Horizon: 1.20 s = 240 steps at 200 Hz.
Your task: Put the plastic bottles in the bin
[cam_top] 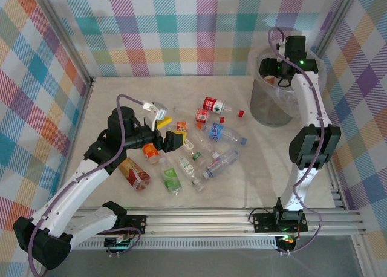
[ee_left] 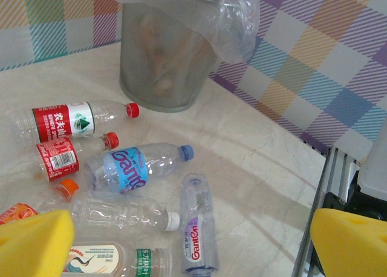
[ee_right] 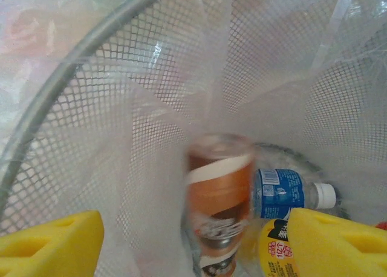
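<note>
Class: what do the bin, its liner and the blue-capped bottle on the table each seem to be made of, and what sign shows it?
Bin: apparently metal wire mesh, dull grey; a fine square grid shows.
Liner: thin clear plastic film, glossy; it crinkles and drapes over the rim.
Blue-capped bottle: probably clear glossy plastic; the table shows through its wall.

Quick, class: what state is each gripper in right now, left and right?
Left gripper: open, holding nothing.
Right gripper: open inside the bin, a blurred brown-labelled bottle falling below its pads.
</note>
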{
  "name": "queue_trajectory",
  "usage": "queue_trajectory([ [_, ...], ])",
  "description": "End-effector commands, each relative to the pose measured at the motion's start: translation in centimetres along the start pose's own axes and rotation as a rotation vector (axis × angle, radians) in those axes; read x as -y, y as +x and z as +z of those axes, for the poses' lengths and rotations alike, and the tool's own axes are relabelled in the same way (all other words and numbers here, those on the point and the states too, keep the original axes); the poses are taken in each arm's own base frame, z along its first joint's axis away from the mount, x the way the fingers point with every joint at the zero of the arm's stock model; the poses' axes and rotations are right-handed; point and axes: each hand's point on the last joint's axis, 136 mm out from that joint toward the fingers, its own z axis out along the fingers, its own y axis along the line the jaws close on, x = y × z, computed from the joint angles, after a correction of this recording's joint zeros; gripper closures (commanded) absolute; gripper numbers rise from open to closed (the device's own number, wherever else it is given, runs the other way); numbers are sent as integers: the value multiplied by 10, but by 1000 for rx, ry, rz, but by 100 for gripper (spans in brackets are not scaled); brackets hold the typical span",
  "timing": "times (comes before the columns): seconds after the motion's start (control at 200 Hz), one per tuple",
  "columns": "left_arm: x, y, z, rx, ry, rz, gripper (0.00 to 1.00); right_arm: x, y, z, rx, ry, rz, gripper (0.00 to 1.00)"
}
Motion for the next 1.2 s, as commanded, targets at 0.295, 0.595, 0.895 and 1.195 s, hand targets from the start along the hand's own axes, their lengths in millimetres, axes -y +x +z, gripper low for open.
queue_trajectory([
  [0.295, 17, -11, -9, 17, 45, 40, 0, -32, -32, -81, 111, -162, 78, 20],
  [0.595, 34, -3, -6, -48, 162, 21, 0, -60, 1, -145, 156, -254, 69, 20],
  [0.895, 46, 9, -2, -159, 258, -4, 0, -72, 109, -178, -23, -253, 259, 19],
  [1.195, 49, 10, 0, -173, 287, -16, 0, -87, 223, -163, -191, -211, 418, 16],
])
